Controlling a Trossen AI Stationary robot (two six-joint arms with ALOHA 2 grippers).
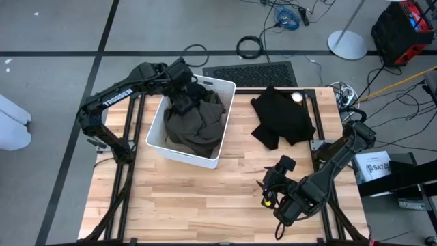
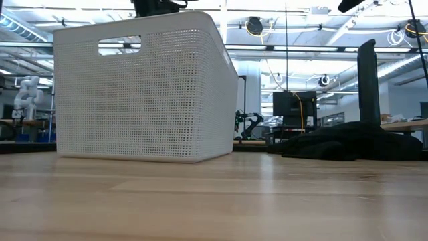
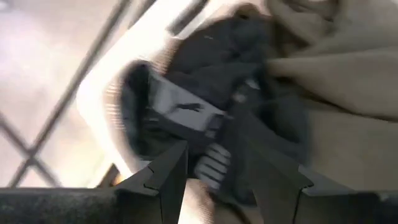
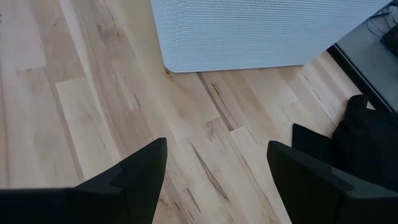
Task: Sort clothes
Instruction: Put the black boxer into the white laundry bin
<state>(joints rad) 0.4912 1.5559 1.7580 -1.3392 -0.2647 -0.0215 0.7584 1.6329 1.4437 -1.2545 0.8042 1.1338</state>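
A white perforated bin [image 1: 188, 158] stands on the table's left half, holding a large dark olive garment [image 1: 201, 123]. My left gripper [image 1: 183, 104] hangs over the bin's far end, part open above a black garment with white stripes and a logo [image 3: 186, 112]; olive-tan cloth [image 3: 336, 81] lies beside that. Another black garment [image 1: 281, 117] lies spread flat on the table at the far right. Above the bare wood near the right front, my right gripper [image 1: 268, 191] stands open with nothing between its fingers. My left gripper has the black garment, at its white-striped part [image 3: 214, 167], below its two fingers. The fingers come steeply from above, over the bin's far end. The cloth lies in the bin; how many layers, if any, are caught I cannot tell.
The bin [image 2: 140, 87] rises tall at the left of the low view, with the black garment [image 2: 348, 144] low at the right. The bin's corner [image 4: 249, 31] and that garment [image 4: 367, 137] show ahead of my right gripper [image 4: 217, 162]. Bare wood fills the near half.
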